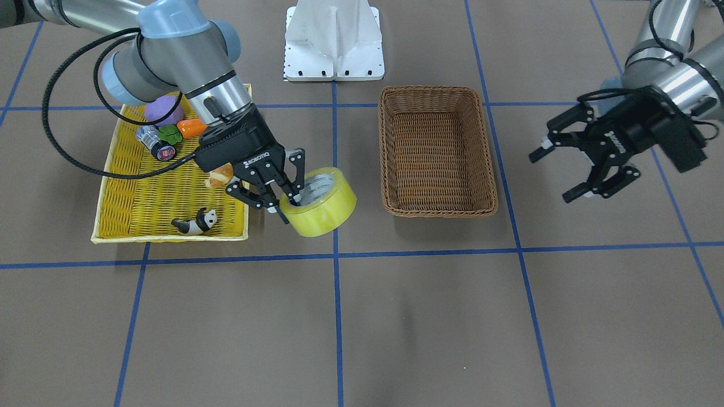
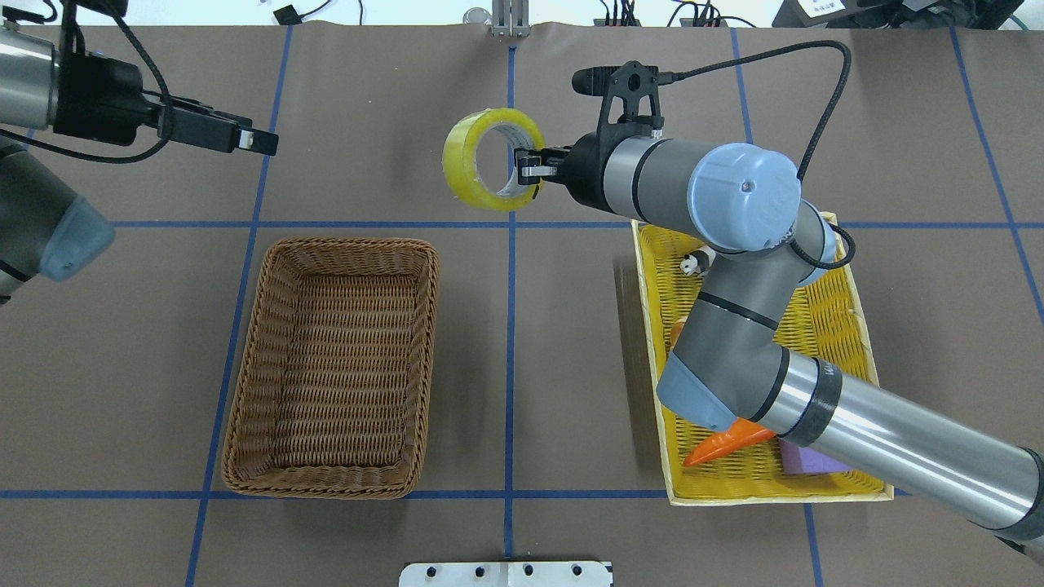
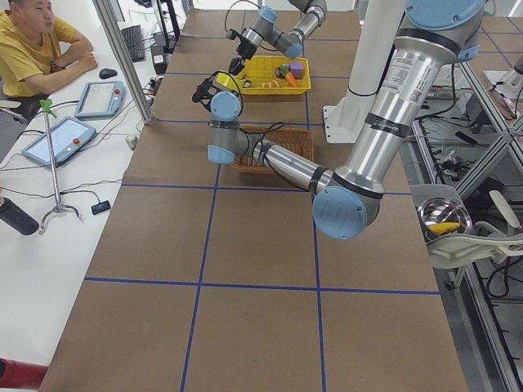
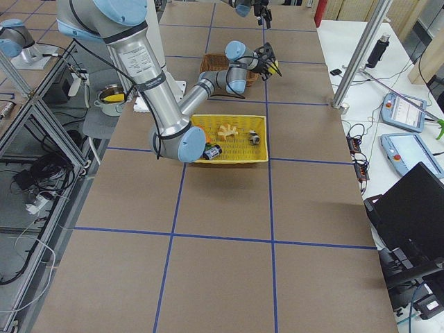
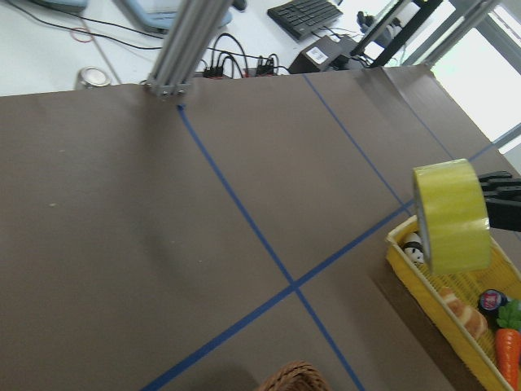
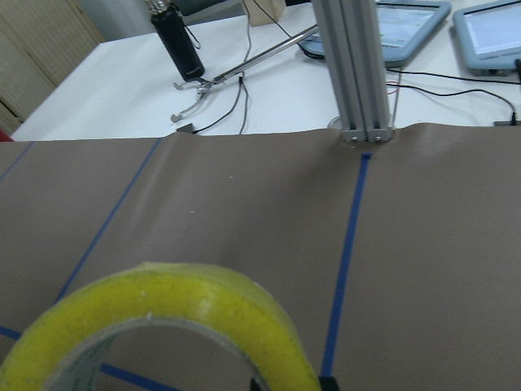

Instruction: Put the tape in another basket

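my right gripper (image 1: 287,202) clamps the tape (image 1: 329,210) mid-carry; next it needs handing over to my left gripper.

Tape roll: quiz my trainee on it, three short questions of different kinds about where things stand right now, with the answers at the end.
1. True or false: the tape already lies in the brown basket.
2. What holds the tape? A) the left arm's jaws; B) the right arm's jaws; C) nothing, it rests on the table.
3. Fill in: the left arm's jaws stand ____, gripping nothing.
Key: 1. False; it is held in the air, outside both the brown basket, which is empty, and the yellow basket. 2. B. 3. Open.
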`<state>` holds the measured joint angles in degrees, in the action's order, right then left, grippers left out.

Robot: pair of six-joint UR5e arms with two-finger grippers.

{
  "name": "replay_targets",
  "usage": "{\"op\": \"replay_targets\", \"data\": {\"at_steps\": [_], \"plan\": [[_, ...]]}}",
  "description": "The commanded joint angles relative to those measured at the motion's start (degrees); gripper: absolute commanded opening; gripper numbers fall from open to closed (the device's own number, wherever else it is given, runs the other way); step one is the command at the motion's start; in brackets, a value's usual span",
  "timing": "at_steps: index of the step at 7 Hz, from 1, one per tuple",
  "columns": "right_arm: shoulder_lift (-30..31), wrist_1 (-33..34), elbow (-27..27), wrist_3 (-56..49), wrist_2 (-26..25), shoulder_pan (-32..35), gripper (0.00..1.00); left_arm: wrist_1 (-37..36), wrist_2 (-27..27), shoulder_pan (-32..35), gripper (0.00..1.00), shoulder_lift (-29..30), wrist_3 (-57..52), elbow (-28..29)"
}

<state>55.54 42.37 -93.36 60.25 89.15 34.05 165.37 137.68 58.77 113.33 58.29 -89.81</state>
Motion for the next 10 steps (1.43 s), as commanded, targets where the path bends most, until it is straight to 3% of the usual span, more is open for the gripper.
{"op": "replay_targets", "data": {"at_steps": [1, 3, 8, 9, 10], "plan": [[-1.04, -1.42, 0.38, 0.04, -4.23, -3.45, 0.00, 5.36, -6.32, -5.30, 0.99, 3.11, 7.76, -0.10], [-1.75, -1.15, 0.29, 0.04, -4.95, -4.77, 0.00, 7.16, -18.54, -13.04, 0.99, 4.08, 8.51, 0.16], [-2.89, -0.71, -0.06, 0.13, -7.24, -7.15, 0.00, 6.54, -20.26, -14.74, 0.99, 4.18, 10.62, 0.96], [-3.24, -0.80, -0.15, 0.04, -7.24, -7.15, 0.00, 7.33, -24.35, -16.39, 0.99, 4.18, 13.66, 0.87], [-3.24, -0.80, -0.15, -0.22, -7.24, -7.15, 0.00, 7.33, -27.52, -17.98, 0.87, 4.26, 15.26, 0.61]]}}
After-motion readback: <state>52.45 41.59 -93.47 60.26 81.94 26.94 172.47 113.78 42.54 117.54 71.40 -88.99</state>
